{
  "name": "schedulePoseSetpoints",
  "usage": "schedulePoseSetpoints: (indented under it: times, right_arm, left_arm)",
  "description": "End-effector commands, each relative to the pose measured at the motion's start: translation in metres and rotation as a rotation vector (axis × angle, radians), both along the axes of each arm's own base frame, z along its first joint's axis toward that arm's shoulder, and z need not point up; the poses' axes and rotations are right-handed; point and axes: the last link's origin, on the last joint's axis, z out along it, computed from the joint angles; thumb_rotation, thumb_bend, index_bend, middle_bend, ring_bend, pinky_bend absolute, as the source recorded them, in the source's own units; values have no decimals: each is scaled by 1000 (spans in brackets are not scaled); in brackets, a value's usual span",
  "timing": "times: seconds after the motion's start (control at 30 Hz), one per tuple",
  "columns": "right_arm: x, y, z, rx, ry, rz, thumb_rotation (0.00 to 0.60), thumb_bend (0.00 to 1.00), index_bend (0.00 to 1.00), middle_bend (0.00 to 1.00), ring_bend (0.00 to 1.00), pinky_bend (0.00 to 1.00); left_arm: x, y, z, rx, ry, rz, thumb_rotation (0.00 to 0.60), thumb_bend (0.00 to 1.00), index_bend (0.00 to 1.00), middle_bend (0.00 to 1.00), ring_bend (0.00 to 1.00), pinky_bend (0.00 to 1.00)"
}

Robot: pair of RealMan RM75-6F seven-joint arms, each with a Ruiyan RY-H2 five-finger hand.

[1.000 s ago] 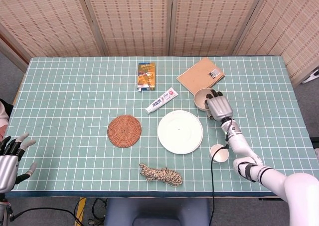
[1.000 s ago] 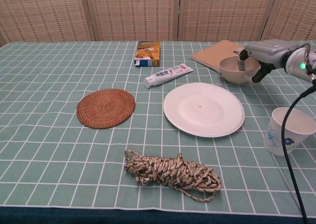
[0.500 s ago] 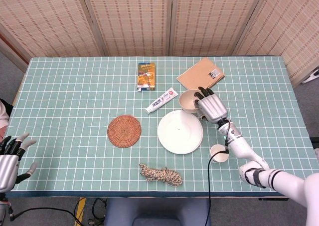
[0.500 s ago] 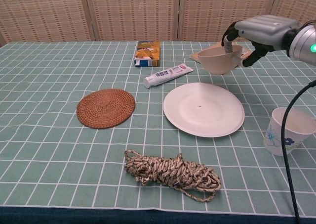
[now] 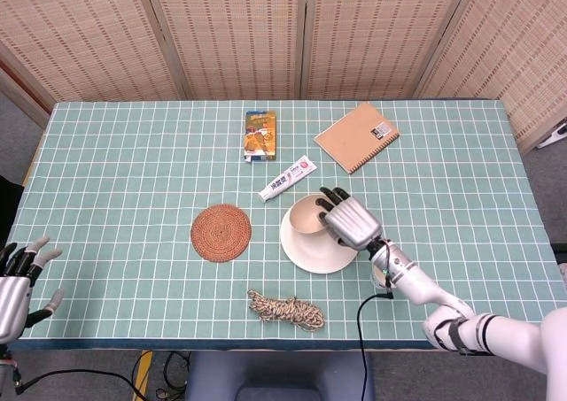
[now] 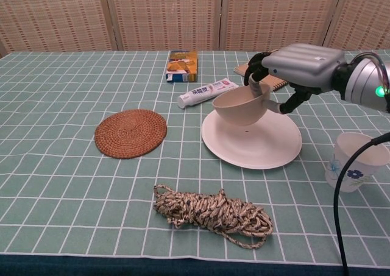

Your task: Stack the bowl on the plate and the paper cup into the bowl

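- The bowl (image 6: 239, 107) is held in the air just above the white plate (image 6: 268, 152), over its far-left part; it does not touch the plate.
- The right hand (image 6: 295, 63) holds the bowl at its right rim, with fingers (image 6: 255, 81) hooked over the edge into the inside and the thumb on the outside wall.
- In the head view the same right hand (image 5: 349, 220) covers the right side of the bowl (image 5: 306, 215), and the plate (image 5: 312, 255) shows below and around them.
- The paper cup (image 6: 353, 162) stands upright on the table (image 6: 61, 197), to the right of the plate and apart from it; it has a small blue flower print. A black cable passes in front of it.
- The left hand (image 5: 16, 281) is at the near-left edge of the head view, off the table, with fingers spread and holding nothing.
- Around: a round woven coaster (image 6: 130, 133) left of the plate, a coil of rope (image 6: 212, 214) in front, a toothpaste tube (image 6: 207, 92) and a small carton (image 6: 183, 66) behind, and a brown notebook (image 5: 356, 136) at the far right.
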Motion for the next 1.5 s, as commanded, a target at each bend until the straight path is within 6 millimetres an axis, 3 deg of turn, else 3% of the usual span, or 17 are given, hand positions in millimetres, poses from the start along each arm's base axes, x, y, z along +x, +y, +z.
schedulePoseSetpoints:
  times: [0.03, 0.33, 0.43, 0.57, 0.63, 0.87, 1.03, 1.3, 1.5]
  right_arm:
    - [-1, 3, -4, 9, -2, 4, 600, 450, 523, 250, 88, 169]
    - [-10, 7, -12, 18, 18, 7, 600, 449, 508, 247, 88, 169]
    - [-15, 8, -12, 21, 32, -2, 600, 423, 366, 199, 66, 167]
    - [-17, 11, -8, 31, 41, -26, 600, 341, 69, 52, 0, 108]
    - [-16, 13, -5, 30, 31, -29, 600, 316, 5, 12, 0, 94]
    - [-16, 21, 22, -10, 6, -22, 600, 299, 0, 8, 0, 91]
    - [-19, 32, 54, -50, -14, -27, 600, 299, 0, 50, 0, 91]
    - [-33, 65, 101, -48, -29, -53, 600, 299, 0, 83, 0, 160]
    - [-45, 92, 116, -37, -22, -55, 600, 261, 0, 90, 0, 181]
  left_arm:
    - [0, 0, 0, -2, 0, 1, 600, 297, 231, 138, 162, 78]
    - [-1, -1, -1, -2, 0, 4, 600, 298, 231, 138, 162, 78]
    - [-1, -1, -2, -3, 0, 3, 600, 298, 231, 138, 162, 78]
    - [-1, 0, -1, -1, -1, 2, 600, 298, 231, 138, 162, 78]
    - [-1, 0, -2, -2, -2, 1, 600, 298, 231, 138, 162, 78]
    - [0, 1, -2, -3, -3, -2, 600, 297, 231, 138, 162, 78]
    - [1, 3, -3, -6, -1, -7, 600, 298, 231, 138, 162, 78]
    - [4, 8, -6, -17, -4, -15, 600, 298, 231, 138, 162, 78]
    - [7, 10, -8, -20, -3, -21, 600, 298, 231, 137, 162, 78]
